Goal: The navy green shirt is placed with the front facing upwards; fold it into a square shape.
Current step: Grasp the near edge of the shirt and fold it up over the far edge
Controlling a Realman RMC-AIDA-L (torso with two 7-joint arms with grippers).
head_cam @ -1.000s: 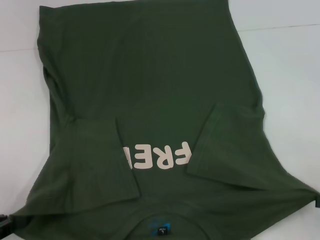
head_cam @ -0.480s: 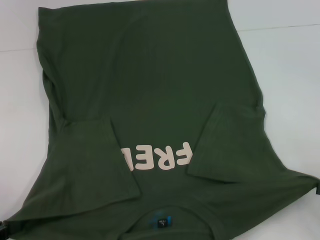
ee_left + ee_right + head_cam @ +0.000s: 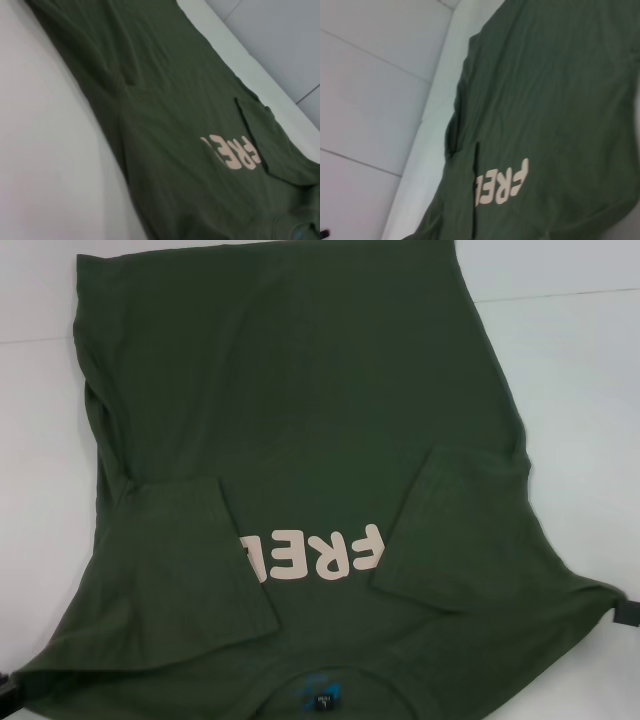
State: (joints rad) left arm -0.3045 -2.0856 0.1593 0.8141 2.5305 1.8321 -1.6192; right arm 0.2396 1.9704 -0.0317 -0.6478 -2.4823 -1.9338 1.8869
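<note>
A white table (image 3: 580,390) fills the scene. The left gripper (image 3: 6,695) shows as a dark sliver at the table's near left corner, touching the shirt's shoulder; the right gripper (image 3: 628,612) sits at the near right edge against the other shoulder. Both are clenched on the cloth. Between them lies the navy green shirt (image 3: 300,420), front up, collar nearest the robot, hem toward the far edge, long axis running near to far. Both sleeves fold inward, partly covering the pink lettering (image 3: 315,552).

Probably lab: bare white table (image 3: 580,390)
</note>
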